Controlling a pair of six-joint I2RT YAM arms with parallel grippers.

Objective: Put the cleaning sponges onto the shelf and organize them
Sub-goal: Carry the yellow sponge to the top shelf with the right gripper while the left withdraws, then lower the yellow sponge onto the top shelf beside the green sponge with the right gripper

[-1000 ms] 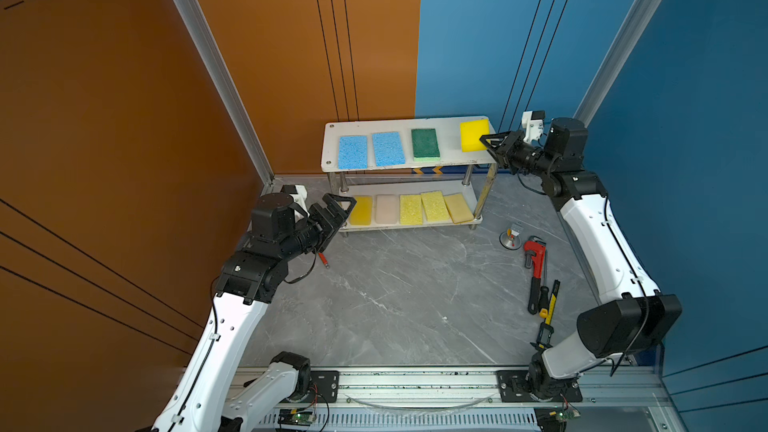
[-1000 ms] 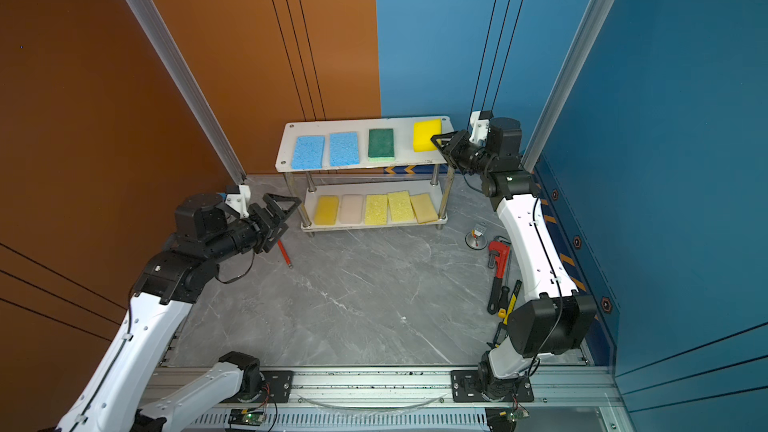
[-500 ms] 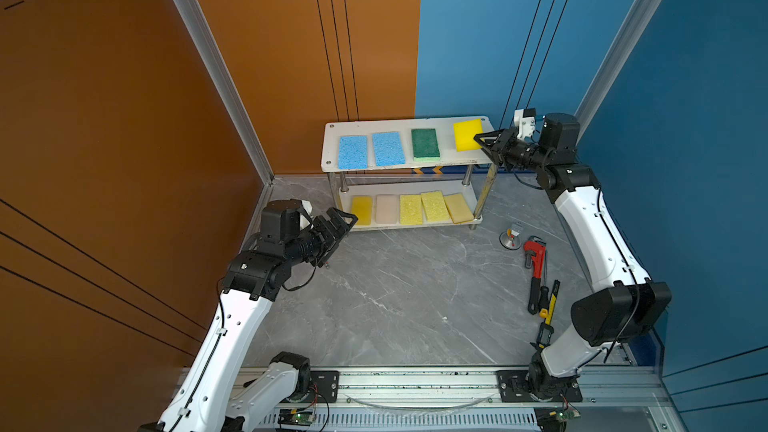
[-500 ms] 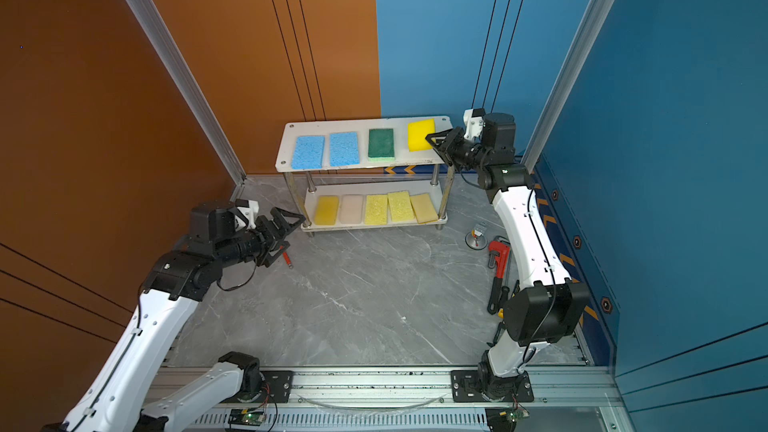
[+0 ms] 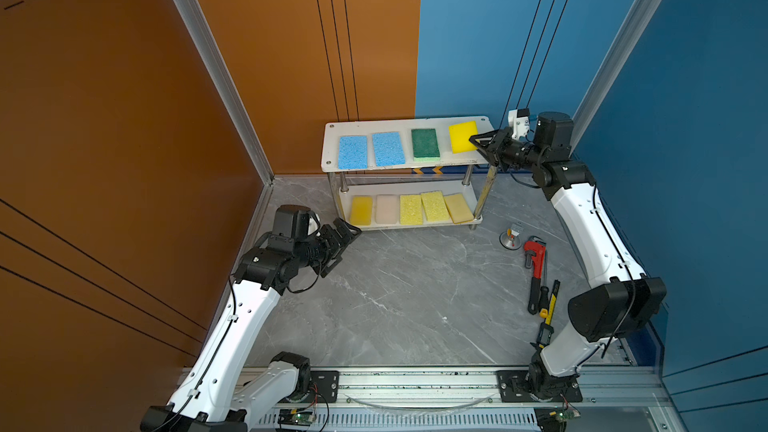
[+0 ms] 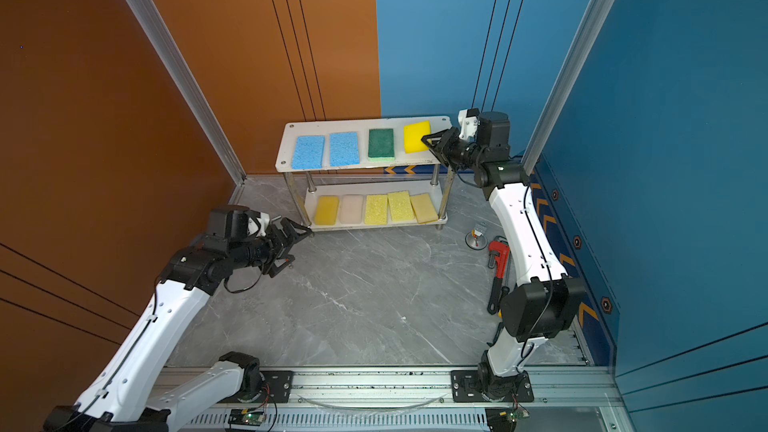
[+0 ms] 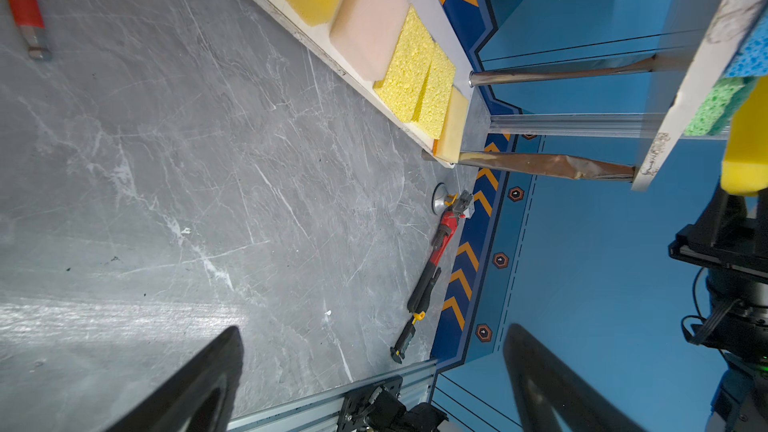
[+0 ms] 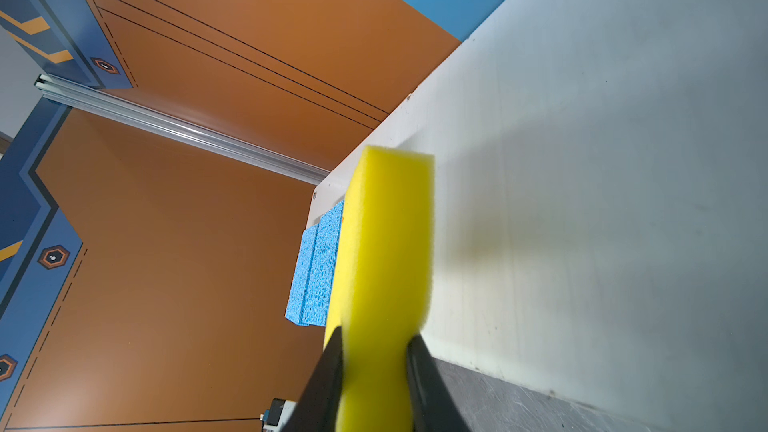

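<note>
Final placing, it seems: the right gripper (image 5: 482, 144) pinches the yellow sponge (image 5: 461, 137) over the shelf (image 5: 330, 147), top board's right end, above frame centre. Next: lower flat, release. The left gripper (image 5: 343, 249) hangs spread, empty.

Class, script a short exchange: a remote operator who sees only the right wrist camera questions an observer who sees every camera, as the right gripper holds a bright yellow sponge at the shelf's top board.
Operator: Past the bright yellow sponge in my right gripper I see only blue sponges. Is anything between them?
Observer: Yes, a dark green sponge lies flat on the top board, apart from yours.
Operator: And the lower board?
Observer: It holds five sponges in a row.
</note>
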